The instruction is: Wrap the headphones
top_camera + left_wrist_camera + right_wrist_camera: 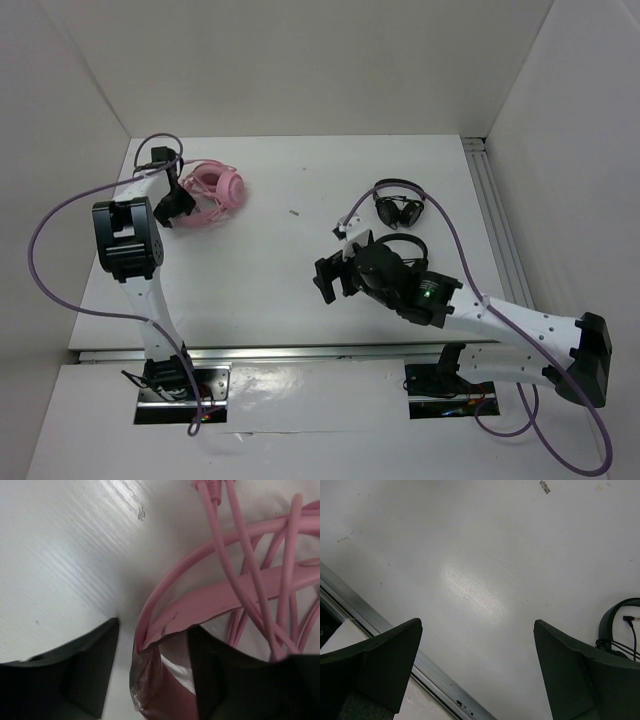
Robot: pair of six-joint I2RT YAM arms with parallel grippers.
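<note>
The pink headphones (216, 189) lie at the far left of the table, with their thin pink cord (226, 560) piled in loops over the headband (225, 600). My left gripper (178, 202) is down at their left side. In the left wrist view, its jaws (155, 680) stand open around a bend of the headband. The left finger (75, 675) is a little apart from the pink part, and the right finger (240, 680) is right against it. My right gripper (330, 276) is open and empty above the middle of the table (477, 670).
Two smaller black headphones lie right of centre, one (399, 210) farther back and one (405, 250) under my right wrist; part of it shows in the right wrist view (620, 615). A metal rail (395, 640) runs along the table's near edge. White walls enclose the table.
</note>
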